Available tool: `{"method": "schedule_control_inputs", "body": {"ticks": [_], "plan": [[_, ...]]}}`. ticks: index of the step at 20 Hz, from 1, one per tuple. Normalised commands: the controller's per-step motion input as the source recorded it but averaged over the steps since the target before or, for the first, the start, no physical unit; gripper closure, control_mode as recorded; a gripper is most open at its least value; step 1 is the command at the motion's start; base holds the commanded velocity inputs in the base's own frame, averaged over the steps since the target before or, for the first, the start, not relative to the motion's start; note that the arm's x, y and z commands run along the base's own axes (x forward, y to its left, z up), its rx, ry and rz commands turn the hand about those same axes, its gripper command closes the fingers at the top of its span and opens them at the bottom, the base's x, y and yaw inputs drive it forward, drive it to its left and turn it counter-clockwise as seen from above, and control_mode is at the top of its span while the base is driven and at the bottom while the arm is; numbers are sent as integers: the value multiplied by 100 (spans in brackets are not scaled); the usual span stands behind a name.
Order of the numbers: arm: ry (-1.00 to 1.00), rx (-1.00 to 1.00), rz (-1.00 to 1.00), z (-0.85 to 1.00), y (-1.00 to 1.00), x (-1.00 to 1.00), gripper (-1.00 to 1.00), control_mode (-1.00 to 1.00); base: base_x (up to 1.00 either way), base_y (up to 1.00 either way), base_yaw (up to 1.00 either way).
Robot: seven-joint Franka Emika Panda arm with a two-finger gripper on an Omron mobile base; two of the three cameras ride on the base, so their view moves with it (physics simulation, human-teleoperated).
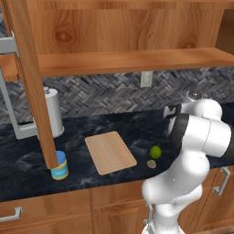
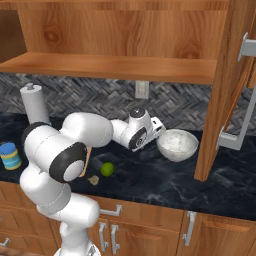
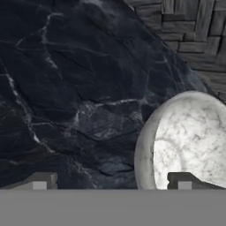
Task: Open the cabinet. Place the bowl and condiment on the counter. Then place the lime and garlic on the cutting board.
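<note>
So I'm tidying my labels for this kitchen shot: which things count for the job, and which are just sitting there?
Part of the job:
cabinet, open
bowl on the counter
condiment on the counter
lime
garlic
cutting board
gripper, open beside the bowl

Just lying about:
paper-towel roll
wall outlet

Glossy white rounded arm — dark joint bands.

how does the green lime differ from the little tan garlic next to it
The bright green round lime is bigger than the tan-beige lumpy garlic. The lime is a smooth ball; the garlic sits lower and flatter. Both rest on the dark marbled stone counter, right of the light-wood rectangular cutting board, not on it.
</note>
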Motion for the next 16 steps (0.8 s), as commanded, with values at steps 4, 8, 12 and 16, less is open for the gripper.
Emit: {"method": "schedule_control_inputs", "body": {"ticks": [4, 8, 12, 16], "plan": [[2, 0, -29, 22, 55, 7, -100, -100, 0, 0, 0], [0, 4, -34, 9, 9, -15, -100, -100, 0, 0, 0], [1, 4, -17, 0, -5, -65, -100, -100, 0, 0, 0], [-1, 1, 0, 5, 0, -49, -100, -100, 0, 0, 0]]}}
